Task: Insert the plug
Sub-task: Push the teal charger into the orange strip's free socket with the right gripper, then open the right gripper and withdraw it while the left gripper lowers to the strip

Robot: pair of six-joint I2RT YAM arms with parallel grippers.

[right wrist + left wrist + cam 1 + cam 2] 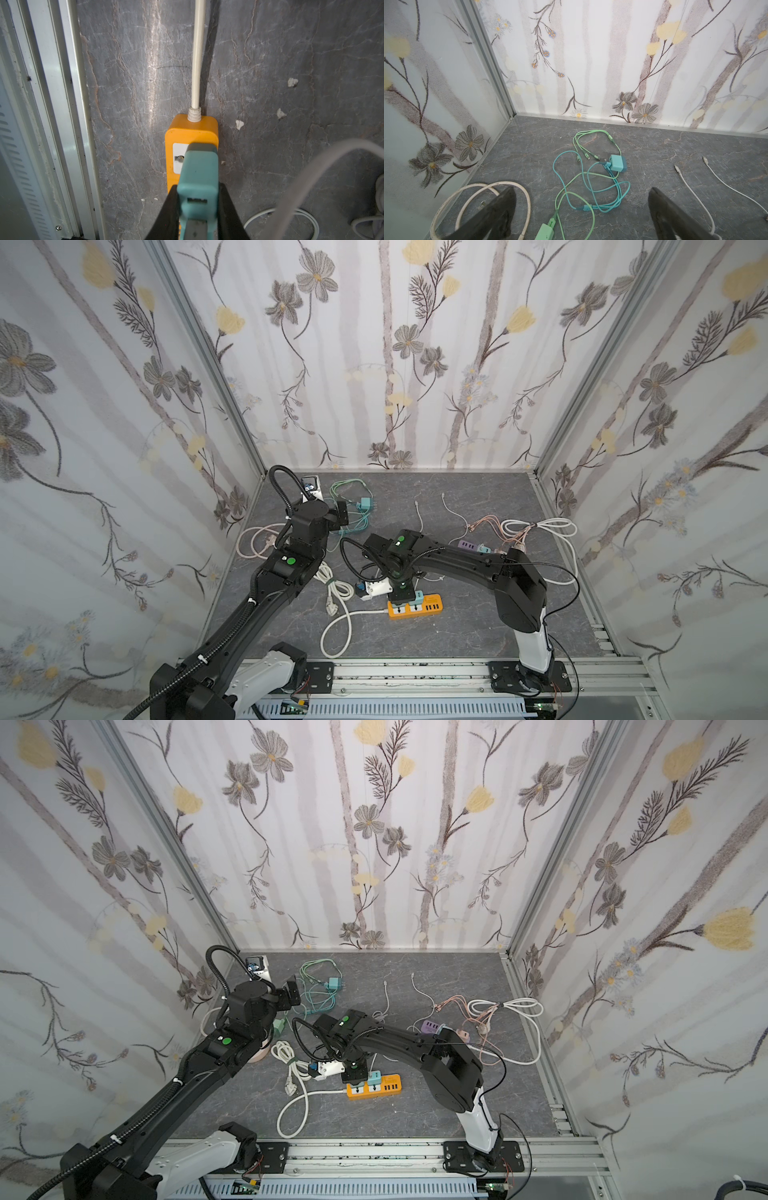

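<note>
The teal plug point(198, 176) is clamped between the two black fingers point(170, 212) of the right gripper point(198, 195), one pressed against each of its sides, with its USB port turned toward the wrist camera. It is held upright over the white socket panel point(178, 151) at the cord end of the orange power strip point(191, 133); whether its prongs are seated cannot be told. The strip lies flat on the grey table point(270, 62), with its white cord point(196, 62) running straight away. Well apart, the left gripper point(582, 189) is spread wide, with nothing held, above a tangle of green cables point(571, 182).
</note>
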